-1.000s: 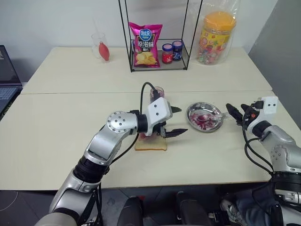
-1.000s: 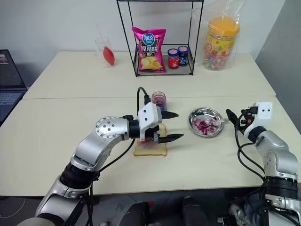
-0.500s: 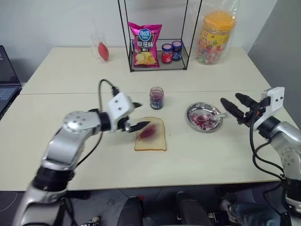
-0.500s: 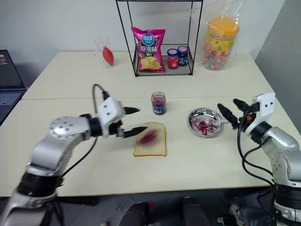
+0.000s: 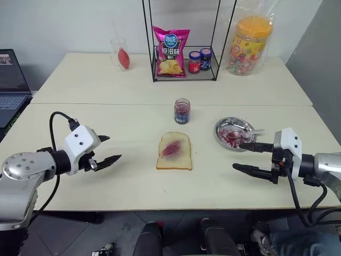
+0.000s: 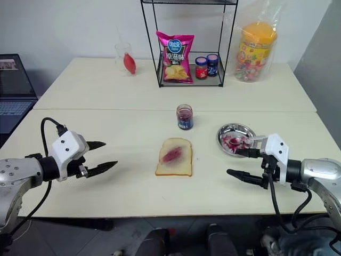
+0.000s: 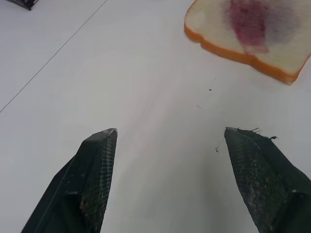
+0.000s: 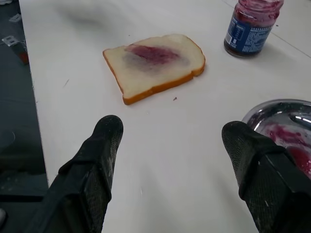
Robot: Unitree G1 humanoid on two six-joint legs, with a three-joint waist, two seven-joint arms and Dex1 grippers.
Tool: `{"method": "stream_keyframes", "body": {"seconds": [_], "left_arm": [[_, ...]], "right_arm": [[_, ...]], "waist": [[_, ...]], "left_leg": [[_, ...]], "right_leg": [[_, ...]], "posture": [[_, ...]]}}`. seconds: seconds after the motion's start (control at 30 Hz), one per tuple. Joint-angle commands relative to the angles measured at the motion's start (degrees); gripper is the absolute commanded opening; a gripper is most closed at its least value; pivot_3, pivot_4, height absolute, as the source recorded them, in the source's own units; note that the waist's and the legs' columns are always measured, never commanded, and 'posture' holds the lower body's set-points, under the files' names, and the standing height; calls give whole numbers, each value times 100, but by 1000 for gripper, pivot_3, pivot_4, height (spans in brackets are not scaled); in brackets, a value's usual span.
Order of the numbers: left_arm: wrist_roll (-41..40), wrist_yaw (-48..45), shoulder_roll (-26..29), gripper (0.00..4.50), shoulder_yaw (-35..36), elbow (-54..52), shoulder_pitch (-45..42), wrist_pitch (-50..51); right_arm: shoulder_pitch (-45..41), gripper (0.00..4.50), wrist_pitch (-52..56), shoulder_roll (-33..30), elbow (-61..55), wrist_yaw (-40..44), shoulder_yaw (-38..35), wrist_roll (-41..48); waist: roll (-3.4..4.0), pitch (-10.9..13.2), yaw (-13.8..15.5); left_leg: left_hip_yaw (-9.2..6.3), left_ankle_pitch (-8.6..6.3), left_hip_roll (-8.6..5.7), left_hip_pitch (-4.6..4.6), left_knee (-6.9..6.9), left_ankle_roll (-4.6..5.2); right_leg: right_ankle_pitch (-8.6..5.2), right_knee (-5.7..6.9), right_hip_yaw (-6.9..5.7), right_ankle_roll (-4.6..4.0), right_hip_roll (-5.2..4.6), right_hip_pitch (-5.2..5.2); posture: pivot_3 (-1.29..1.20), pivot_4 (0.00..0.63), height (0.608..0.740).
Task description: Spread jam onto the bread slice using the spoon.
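Observation:
The bread slice [image 5: 175, 151] lies flat mid-table with a purple-red smear at its middle, also close up as the bread slice [image 8: 155, 63]. Behind it stands the jam jar [image 5: 182, 111] with its blue label, lid off. The spoon [image 5: 254, 131] rests in the round metal dish [image 5: 234, 133], its handle sticking out to the right. My left gripper [image 5: 113, 148] hovers open and empty well left of the bread, pointing at it. My right gripper [image 5: 237, 156] is open and empty just in front of the dish, pointing left toward the bread.
A black wire rack [image 5: 184, 74] at the back holds a chips bag [image 5: 170, 51] and a red jar and a blue jar. A bagged candy jar [image 5: 249, 36] stands right of it, a glass [image 5: 120, 53] left. A laptop [image 5: 11, 80] sits far left.
My left arm has swung left off the bread, uncovering the slice. My right gripper has drawn back and turned to point left, in front of the dish. Both stay open.

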Motion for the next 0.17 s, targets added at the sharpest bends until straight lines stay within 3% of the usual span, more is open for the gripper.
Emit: {"method": "stream_keyframes", "body": {"seconds": [0.03,0.17], "left_arm": [[-159,70,-35,3661,151,-269,-46,-26],[-272,25,-55,3661,43,-276,-111,9]], "right_arm": [[116,3620,-113,-109,-37,93,-387,-7],[262,3620,-159,-86,-39,44,-563,-68]], "waist": [[0,0,3],[-1,0,20]], "left_leg": [[0,0,0,0,0,0],[0,0,0,0,0,0]], "right_leg": [[0,0,0,0,0,0],[0,0,0,1,0,0]], "posture": [[0,150,740],[0,150,740]]}}
